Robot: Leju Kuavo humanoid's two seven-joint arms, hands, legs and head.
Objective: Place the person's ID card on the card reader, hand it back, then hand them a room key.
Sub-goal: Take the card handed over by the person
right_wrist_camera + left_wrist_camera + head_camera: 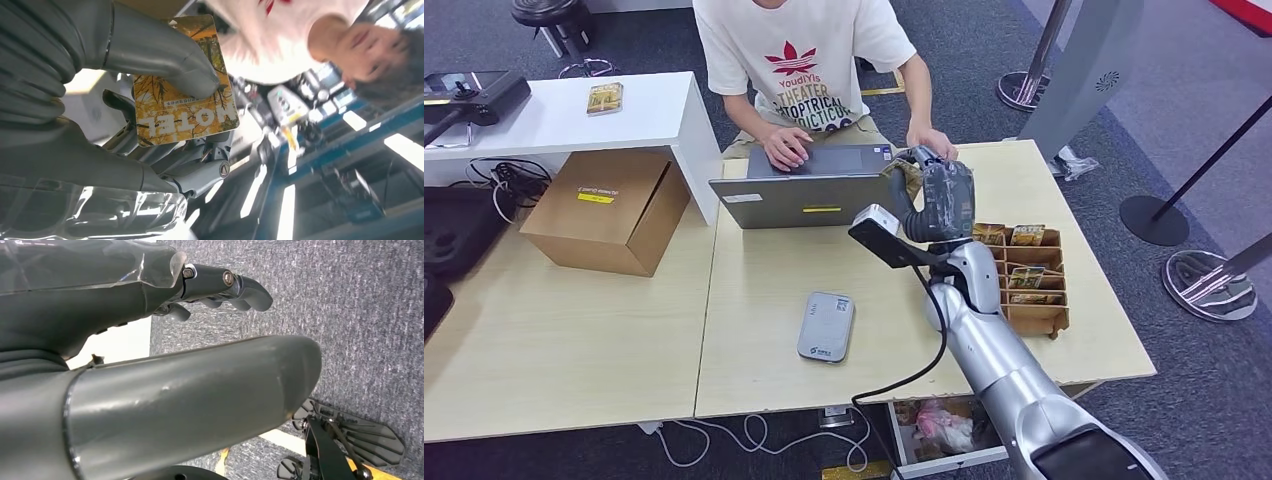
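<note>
Now, handling: the thin stiff yellow HOTEL-printed room key card [185,82] looks light and slick; best taken by its free edge.
Axis: long side lies across the fingers, face away from the person [799,50].
Right hand [939,195]: thumb pinching card, at table's far edge.
Left hand [220,287]: curled, empty.

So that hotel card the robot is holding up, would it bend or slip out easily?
The hotel card probably stays stiff: it juts flat and unbent from the right hand. Its printed face looks glossy, so it may slide, being pinched only between thumb and fingers. Thin, so likely light.
</note>
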